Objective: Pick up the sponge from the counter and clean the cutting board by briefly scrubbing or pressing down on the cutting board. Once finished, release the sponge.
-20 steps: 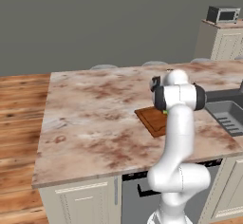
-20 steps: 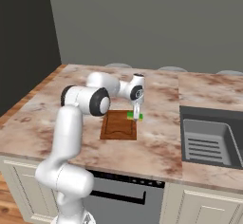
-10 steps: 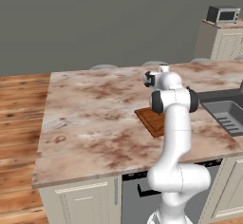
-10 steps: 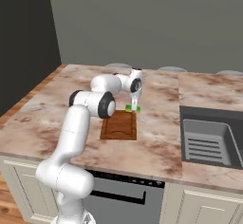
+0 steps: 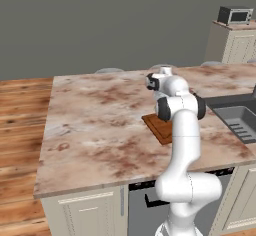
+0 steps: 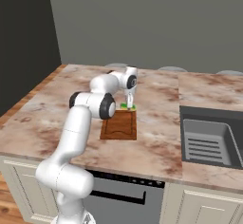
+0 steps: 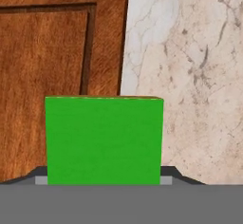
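The bright green sponge [image 7: 104,140] sits low in the hand view between the two dark fingertips, with my gripper [image 7: 103,175] shut on it. Behind it lies the reddish-brown cutting board [image 7: 52,57] with its dark groove, and the counter [image 7: 199,76] shows to the right. In the right base view my gripper [image 6: 128,99] points down at the sponge [image 6: 127,107], which is at the far right corner of the cutting board [image 6: 118,126]. In the left base view my own arm hides the hand, and part of the cutting board [image 5: 156,125] shows beside it.
A dark sink basin [image 6: 209,137] is set into the counter [image 6: 156,123] to the right of the board. A microwave [image 5: 234,15] stands on a far cabinet. Wooden floor [image 5: 20,130] lies left of the counter [image 5: 100,125].
My gripper and the sponge have moved along the board toward its far edge. The elbow has swung over and the wrist now reaches further back.
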You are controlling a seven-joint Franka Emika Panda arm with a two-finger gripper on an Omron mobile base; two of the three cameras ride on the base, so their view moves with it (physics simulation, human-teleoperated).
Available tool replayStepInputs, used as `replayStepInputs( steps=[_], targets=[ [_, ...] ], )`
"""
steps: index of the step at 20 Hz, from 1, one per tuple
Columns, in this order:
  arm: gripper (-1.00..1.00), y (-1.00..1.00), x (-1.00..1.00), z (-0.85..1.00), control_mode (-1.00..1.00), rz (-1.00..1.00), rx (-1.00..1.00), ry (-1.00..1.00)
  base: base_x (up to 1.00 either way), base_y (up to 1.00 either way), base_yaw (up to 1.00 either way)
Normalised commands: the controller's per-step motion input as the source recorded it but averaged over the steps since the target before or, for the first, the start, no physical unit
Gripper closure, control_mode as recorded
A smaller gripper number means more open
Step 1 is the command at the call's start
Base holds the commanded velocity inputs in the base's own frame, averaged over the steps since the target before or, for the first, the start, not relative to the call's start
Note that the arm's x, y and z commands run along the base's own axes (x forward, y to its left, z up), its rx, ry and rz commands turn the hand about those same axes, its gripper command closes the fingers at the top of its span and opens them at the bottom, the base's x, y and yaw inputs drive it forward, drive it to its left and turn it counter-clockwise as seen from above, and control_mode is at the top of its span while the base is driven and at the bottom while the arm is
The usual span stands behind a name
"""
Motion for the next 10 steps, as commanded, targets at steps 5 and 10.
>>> replayStepInputs(
  steps=[5,10],
  targets=[
    [1.00,0.27,-0.44,-0.13,-1.00,0.12,0.01,0.00,0.00,0.00,0.00],
    [1.00,0.28,-0.41,-0.10,-1.00,0.12,0.00,0.00,0.00,0.00,0.00]
  ],
)
